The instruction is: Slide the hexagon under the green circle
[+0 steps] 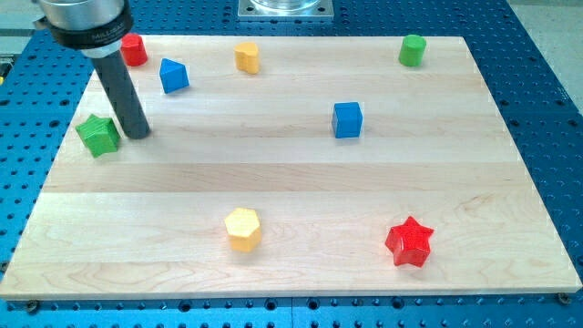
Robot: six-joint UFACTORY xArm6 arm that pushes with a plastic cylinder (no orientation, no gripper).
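The yellow hexagon [243, 228] lies near the view's bottom, left of centre. The green circle [413, 50], a short cylinder, stands at the view's top right. My tip [138, 134] rests on the board at the view's left, just right of the green star [98, 135], far from both the hexagon and the green circle.
A red cylinder [135, 49], a blue block with a pointed top [173, 75] and a yellow block [247, 56] sit along the top. A blue cube [347, 119] is right of centre. A red star [409, 242] lies at the bottom right. The wooden board [301, 173] lies on a blue perforated table.
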